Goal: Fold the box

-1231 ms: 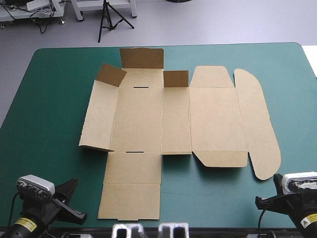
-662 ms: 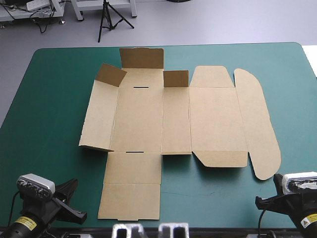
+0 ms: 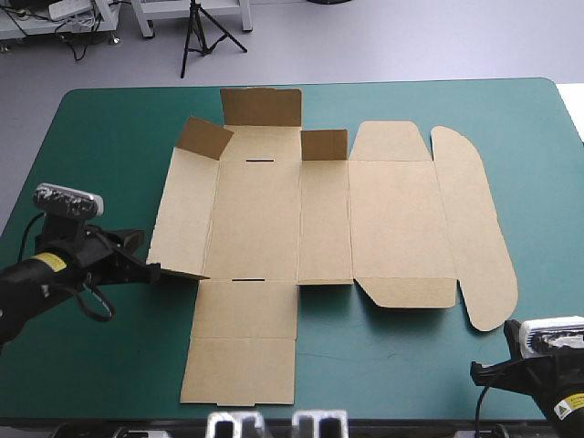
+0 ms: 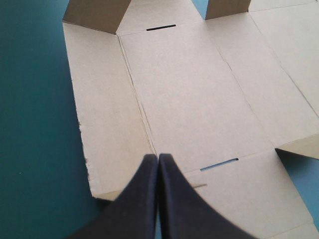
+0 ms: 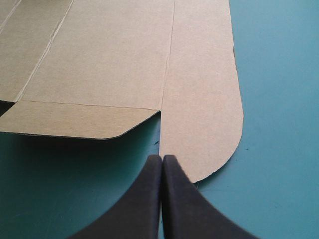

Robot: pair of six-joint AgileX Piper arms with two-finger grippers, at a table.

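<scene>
Your left end effector [image 3: 152, 271], clenched, held well above a corner of the box [image 3: 319, 219]; right end effector [image 5: 162, 158] clenched too.

We are observing the brown box [image 3: 274, 214] lying mostly flat on the teal-green table cover [image 3: 91, 137], three small flaps [image 3: 260, 108] standing up along its far edge, the left gripper [image 3: 151, 270] held well above the near corner of its leftmost panel [image 3: 182, 214], and the right gripper [image 3: 476, 370] sitting apart from the rounded lid flap [image 3: 474, 228].
</scene>
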